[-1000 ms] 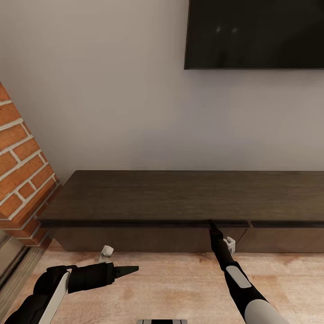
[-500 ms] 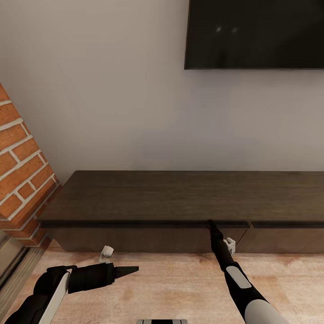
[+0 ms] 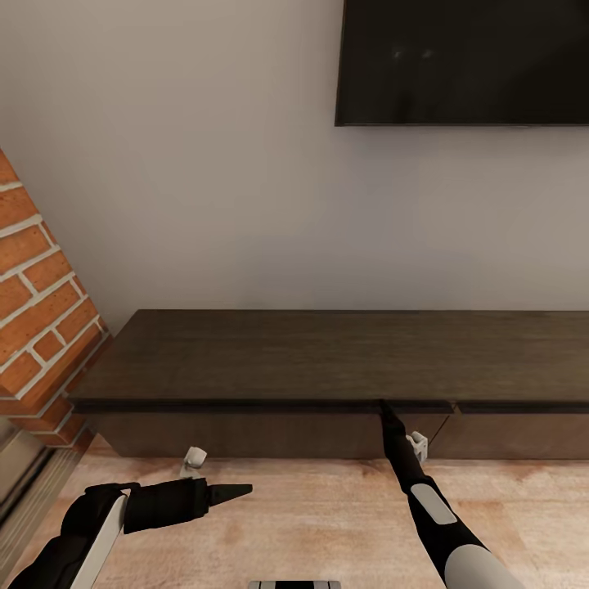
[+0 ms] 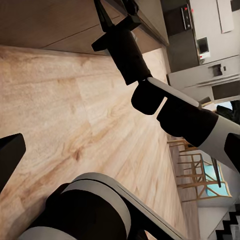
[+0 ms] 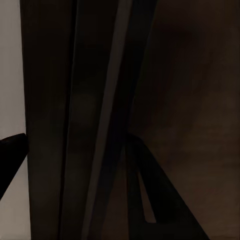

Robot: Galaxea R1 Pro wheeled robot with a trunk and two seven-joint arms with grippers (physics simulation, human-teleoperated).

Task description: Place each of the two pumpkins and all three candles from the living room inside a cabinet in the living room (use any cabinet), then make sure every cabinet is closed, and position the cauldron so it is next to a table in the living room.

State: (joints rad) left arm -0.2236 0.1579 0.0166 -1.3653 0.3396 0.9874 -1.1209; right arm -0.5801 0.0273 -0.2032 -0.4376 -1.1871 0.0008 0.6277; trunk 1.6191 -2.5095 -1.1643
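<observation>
The long dark brown cabinet (image 3: 270,356) runs along the white wall, and its drawer fronts look shut. My right gripper (image 3: 384,406) reaches to the front lip of the cabinet top, left of the seam between two drawer fronts. In the right wrist view the cabinet's edge (image 5: 100,100) fills the space beyond one dark finger (image 5: 10,155), and the fingers stand apart. My left gripper (image 3: 245,489) hovers low over the floor in front of the cabinet, pointing right, holding nothing. The pumpkins, candles and cauldron are out of view.
A black TV (image 3: 462,61) hangs on the wall above the cabinet's right part. A brick column (image 3: 37,303) stands at the left end. Pale wood floor (image 3: 327,523) lies in front. The left wrist view shows a kitchen fridge (image 4: 220,75) and chairs (image 4: 192,165) further off.
</observation>
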